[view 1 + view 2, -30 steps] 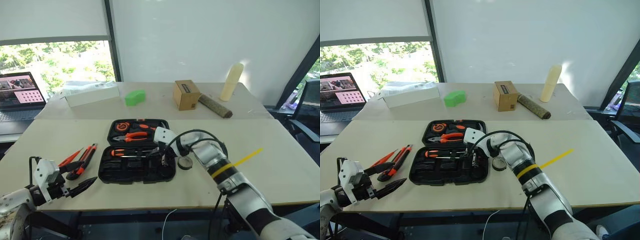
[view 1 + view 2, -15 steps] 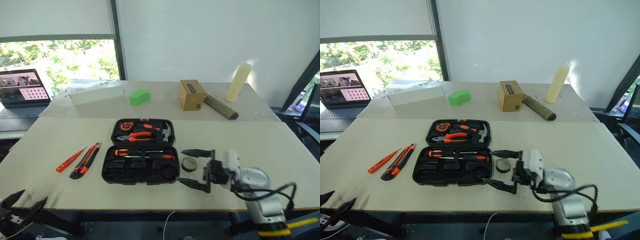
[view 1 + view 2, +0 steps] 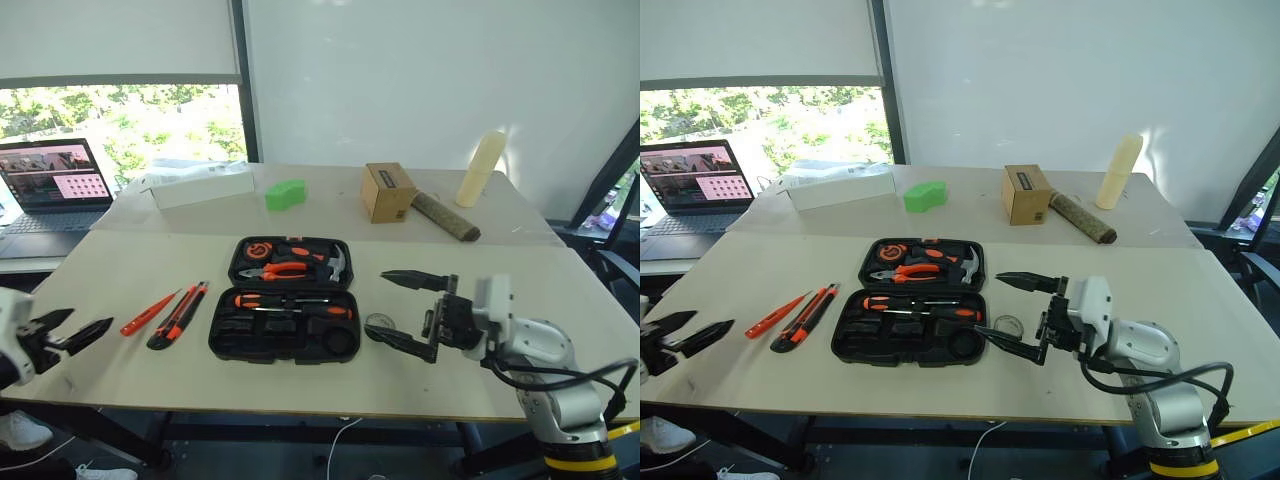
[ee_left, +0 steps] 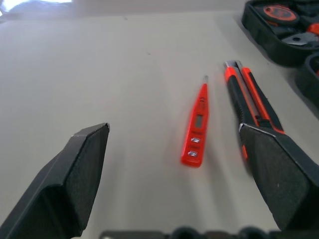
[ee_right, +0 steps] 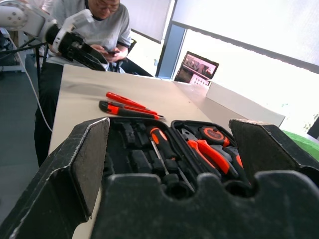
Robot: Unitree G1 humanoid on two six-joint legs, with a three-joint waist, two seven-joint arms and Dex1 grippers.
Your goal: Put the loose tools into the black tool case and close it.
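On the pale, smooth table (image 3: 560,340) the black tool case (image 3: 284,300) lay wide open and flat, its moulded plastic halves showing shaped slots. The far half held orange-handled pliers (image 3: 278,270), a round orange-and-black tape measure (image 3: 259,249) and a small hammer head (image 3: 337,263); the near half held two screwdrivers (image 3: 290,305) with orange-black handles lying lengthwise. Well to the left of the case lay a slim orange tool (image 3: 148,312), flat and pen-shaped with a metal tip, and just beside it, nearer the case, the longer orange-black utility knife (image 3: 180,315); the two lay roughly parallel. A small clear-grey tape roll (image 3: 379,323), ring-shaped, sat just beside the case's right near corner.

The right gripper (image 3: 405,310) hung to the right of the case, near the tape roll, its pointed black fingers (image 3: 412,280) spread wide and holding nothing. The left gripper (image 3: 72,331) was at the table's left edge, close to the knife and slim tool, its wedge-shaped, matte-padded fingers (image 4: 77,169) also spread wide and empty.

At the back stood a cardboard box (image 3: 388,191), a green block (image 3: 286,193), a rough cylindrical roll (image 3: 445,216), a cream bottle (image 3: 479,167), a long white box (image 3: 197,185) and an open laptop (image 3: 52,190). A seated person (image 5: 99,30) showed beyond the table in the right wrist view.
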